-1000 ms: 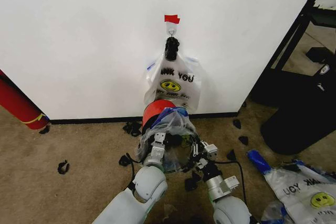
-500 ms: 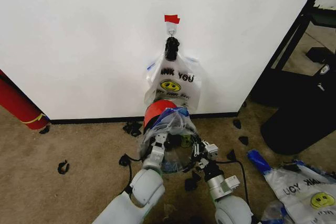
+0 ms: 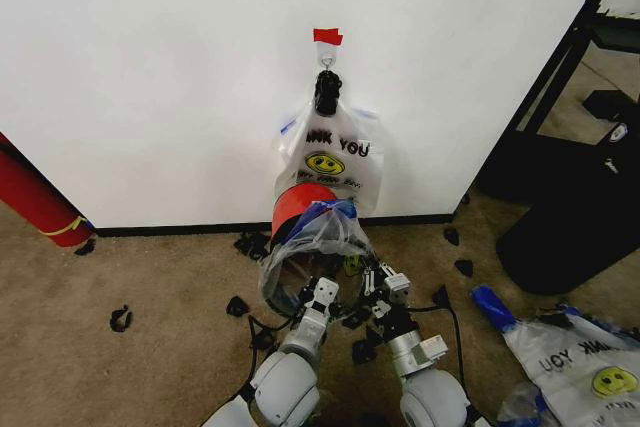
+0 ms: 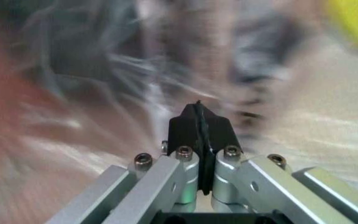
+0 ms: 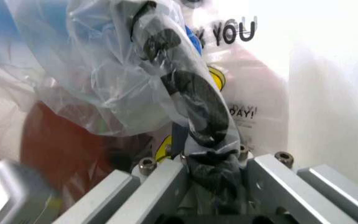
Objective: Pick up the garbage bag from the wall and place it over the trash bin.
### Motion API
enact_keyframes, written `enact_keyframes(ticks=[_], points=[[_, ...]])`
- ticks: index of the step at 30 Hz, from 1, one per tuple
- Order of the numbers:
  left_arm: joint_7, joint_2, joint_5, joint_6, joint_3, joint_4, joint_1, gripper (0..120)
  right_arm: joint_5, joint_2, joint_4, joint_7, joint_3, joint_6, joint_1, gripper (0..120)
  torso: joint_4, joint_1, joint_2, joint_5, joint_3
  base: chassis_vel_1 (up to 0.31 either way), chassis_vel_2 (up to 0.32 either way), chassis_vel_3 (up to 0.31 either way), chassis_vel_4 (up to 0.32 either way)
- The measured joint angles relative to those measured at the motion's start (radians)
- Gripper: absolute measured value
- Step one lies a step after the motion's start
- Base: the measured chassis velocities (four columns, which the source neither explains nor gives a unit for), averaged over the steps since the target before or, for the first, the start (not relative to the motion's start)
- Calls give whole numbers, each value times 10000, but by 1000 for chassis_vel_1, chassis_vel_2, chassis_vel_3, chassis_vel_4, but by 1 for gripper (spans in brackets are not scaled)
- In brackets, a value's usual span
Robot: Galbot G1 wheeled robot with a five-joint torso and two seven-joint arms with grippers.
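Note:
The trash bin (image 3: pixel 297 209) lies tipped at the foot of the wall (image 3: pixel 150 67), red base toward the wall and dark mouth toward me. A translucent garbage bag (image 3: pixel 328 232) is draped over its rim. My right gripper (image 3: pixel 372 282) is shut on a twisted strip of this garbage bag (image 5: pixel 185 93), which runs down between its fingers (image 5: pixel 160 179). My left gripper (image 3: pixel 322 292) sits just in front of the bin's mouth. Its black pads (image 4: pixel 185 128) are pressed together, with blurred plastic behind them. More bags (image 3: pixel 335 157) hang from the hook (image 3: pixel 327 49) under red tape (image 3: pixel 327 36).
A red cylinder (image 3: pixel 35 197) leans at the far left. A big black container (image 3: pixel 575 217) and a black rack frame (image 3: pixel 560 77) stand at the right. Loose printed bags (image 3: pixel 580 357) lie at the lower right. Black scraps (image 3: pixel 120 319) dot the carpet.
My left gripper has drawn back from the bag's rim toward me and a little right. The bin's dark mouth now shows more. The right gripper has hardly moved.

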Motion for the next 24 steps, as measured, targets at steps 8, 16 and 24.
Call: enact_keyframes(ticks=[8, 16, 24], points=[[-146, -104, 929, -212, -351, 550, -395, 0, 62, -54, 133, 1, -13, -68, -103, 0, 0, 0, 0, 1, 0, 0, 0, 0, 0], [-158, -182, 1672, -463, -524, 814, -595, 0, 102, -62, 209, 9, -36, -127, -146, 0, 0, 0, 0, 0, 0, 0, 0, 0, 0], [534, -40, 455, -837, -250, -64, -253, 0, 88, 234, -358, 11, 15, -57, 145, 0, -2, 0, 0, -1, 0, 0, 0, 0, 0]])
